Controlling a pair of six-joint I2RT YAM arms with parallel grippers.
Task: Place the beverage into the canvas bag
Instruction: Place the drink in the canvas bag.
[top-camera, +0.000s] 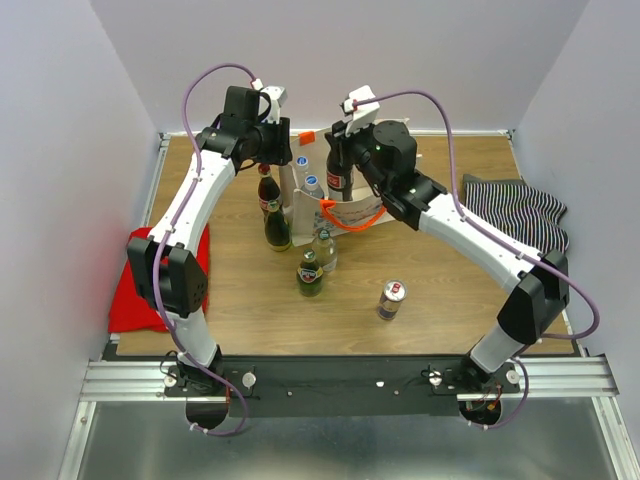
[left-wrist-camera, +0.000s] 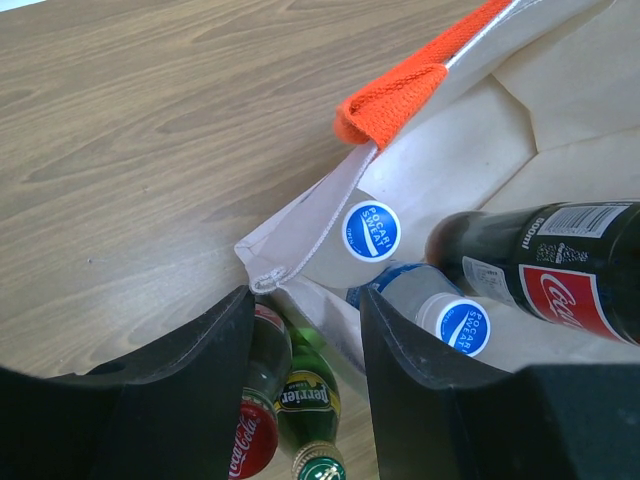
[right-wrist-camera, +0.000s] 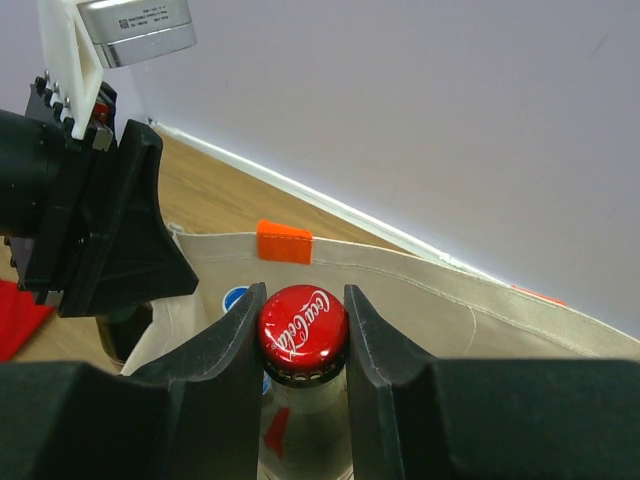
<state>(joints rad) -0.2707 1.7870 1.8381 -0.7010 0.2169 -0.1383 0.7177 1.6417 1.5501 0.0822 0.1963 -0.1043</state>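
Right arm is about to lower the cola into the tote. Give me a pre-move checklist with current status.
1. Grip of right end effector on the cola bottle at its cap: ok.
2. Bottle above the canvas bag mouth: ok, the top view shows it within the rim.
3. Hold of left end effector on the rim: not ok, its fingers straddle the rim corner with a gap.
4. Room inside: cannot tell; two blue-capped bottles already take up the left side.
5. Near orange handle out of the mouth: ok, it hangs outside.
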